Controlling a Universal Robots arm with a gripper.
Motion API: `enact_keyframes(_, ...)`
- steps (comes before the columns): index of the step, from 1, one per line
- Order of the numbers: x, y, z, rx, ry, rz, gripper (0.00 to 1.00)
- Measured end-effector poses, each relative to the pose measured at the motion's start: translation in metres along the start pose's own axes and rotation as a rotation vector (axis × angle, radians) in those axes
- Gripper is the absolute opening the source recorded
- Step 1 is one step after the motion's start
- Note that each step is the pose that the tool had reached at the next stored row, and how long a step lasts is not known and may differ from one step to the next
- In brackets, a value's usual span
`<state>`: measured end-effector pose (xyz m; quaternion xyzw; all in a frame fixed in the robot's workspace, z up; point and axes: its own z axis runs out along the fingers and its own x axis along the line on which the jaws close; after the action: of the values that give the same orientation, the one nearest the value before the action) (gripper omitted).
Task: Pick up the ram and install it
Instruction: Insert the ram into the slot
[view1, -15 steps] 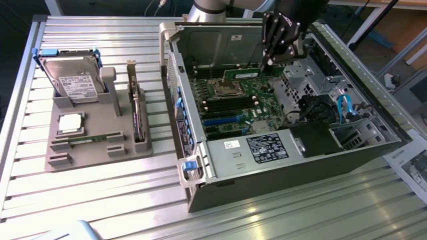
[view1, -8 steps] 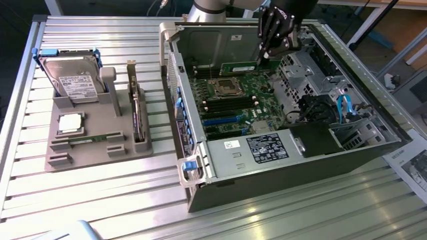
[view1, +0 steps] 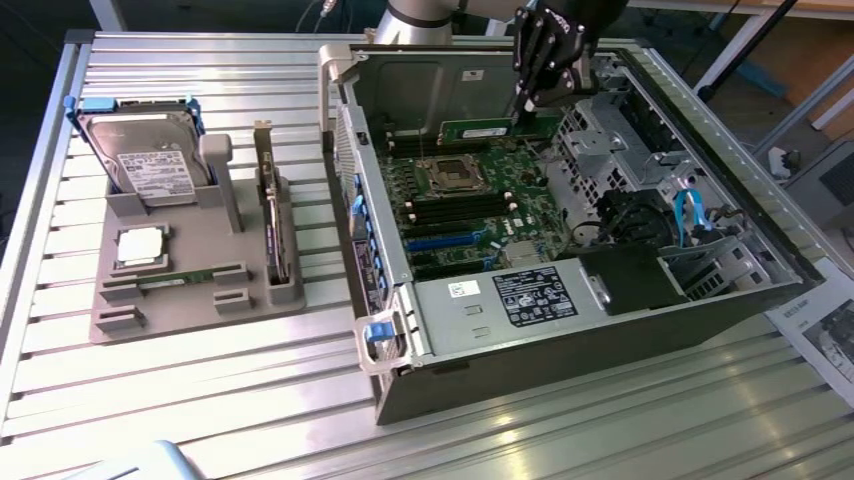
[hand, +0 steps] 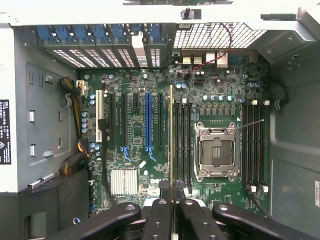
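The gripper (view1: 527, 100) is up at the far end of the open computer case (view1: 561, 350), clenched on the ram (view1: 478, 128). The green stick is pinched partway along and hangs level above the motherboard (view1: 467, 225), clear of the board. From the wrist view, the ram (hand: 171, 135) shows edge-on as a thin line coming straight out from between the black fingers (hand: 159, 202). It runs parallel to the black memory slots (hand: 182, 145) beside the open processor socket (hand: 216, 152). Whether it sits right over a slot, I can't tell. Off on the exterior view's left, well apart from the case, the grey holder (view1: 200, 300) carries a hard drive (view1: 147, 160) at its far end. It also carries a silver processor chip (view1: 140, 247), a second green stick (view1: 171, 279) lying near its front edge, and an expansion card (view1: 274, 235) standing on edge on its right.
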<state>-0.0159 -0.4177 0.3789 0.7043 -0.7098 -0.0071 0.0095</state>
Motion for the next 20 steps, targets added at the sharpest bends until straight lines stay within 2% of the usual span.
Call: enact_keyframes(20, -0.0022, -0.0011, 0.0004, -0.0001, -0.0012, 0.023, 0.12)
